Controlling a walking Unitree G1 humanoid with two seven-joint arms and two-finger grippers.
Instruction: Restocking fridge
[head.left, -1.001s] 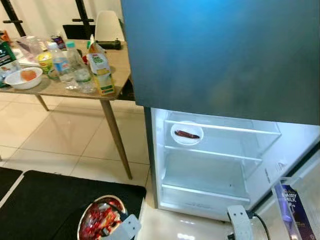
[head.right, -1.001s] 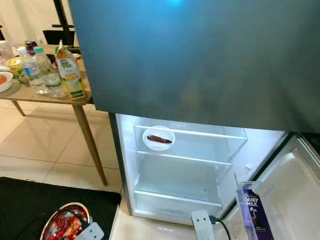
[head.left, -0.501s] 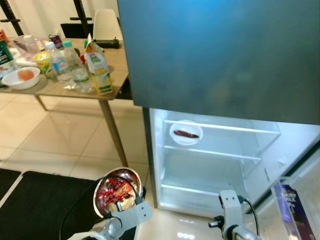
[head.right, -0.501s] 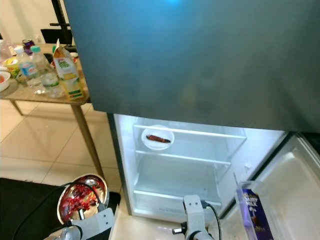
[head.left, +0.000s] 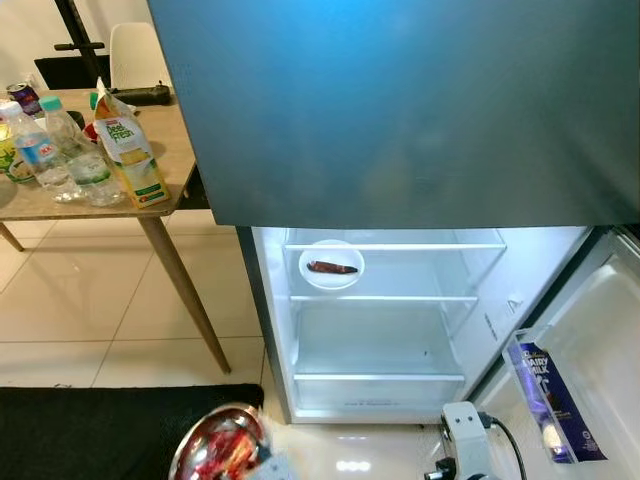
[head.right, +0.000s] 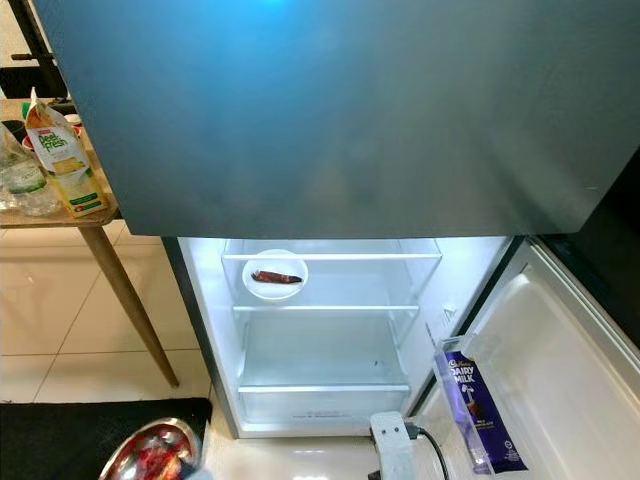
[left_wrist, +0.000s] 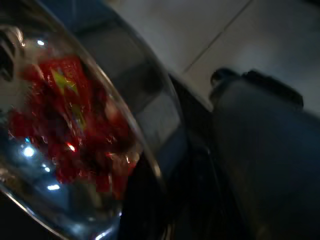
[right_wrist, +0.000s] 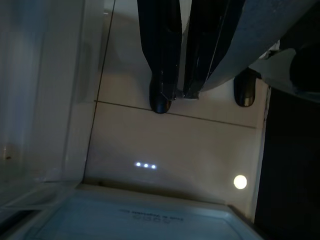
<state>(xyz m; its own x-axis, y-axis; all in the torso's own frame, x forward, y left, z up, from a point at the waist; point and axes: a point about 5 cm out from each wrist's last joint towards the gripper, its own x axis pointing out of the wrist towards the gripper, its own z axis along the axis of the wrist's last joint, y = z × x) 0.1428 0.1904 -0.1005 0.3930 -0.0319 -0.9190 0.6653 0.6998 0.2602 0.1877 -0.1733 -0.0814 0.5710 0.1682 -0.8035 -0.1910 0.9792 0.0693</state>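
Open fridge (head.left: 380, 330), lower compartment lit, dark teal upper door shut above it. On the top glass shelf, toward its left end, a white plate (head.left: 331, 265) bearing a single dark reddish piece of food (head.left: 331, 267); shelves below bare. Lower door swung open to the right, a purple chocolate bar (head.right: 477, 415) standing tilted in its door rack. Steel bowl (head.left: 218, 446) of red wrapped items held low at the bottom edge of the head views, over the border between a black mat (head.left: 90, 430) and the cream tiled floor (head.left: 80, 300), in front of and left of the fridge's lower left corner. Left gripper (left_wrist: 165, 200) closed on the bowl's rim in the left wrist view, the bowl's bright wall and red contents beside a dark blurred finger. Right gripper (right_wrist: 176, 92) hanging above the floor tiles just in front of the fridge's lit base, its two black fingers (right_wrist: 160, 60) nearly together with a narrow slit between them and nothing held; its white wrist housing (head.left: 465, 440) at the bottom edge of the head view, before the fridge's lower right corner. Wooden table (head.left: 165, 150) at the upper left, a juice carton (head.left: 127, 150) at its near right corner, two water bottles (head.left: 70, 150) just left of the carton, a can (head.left: 22, 97) farther back.
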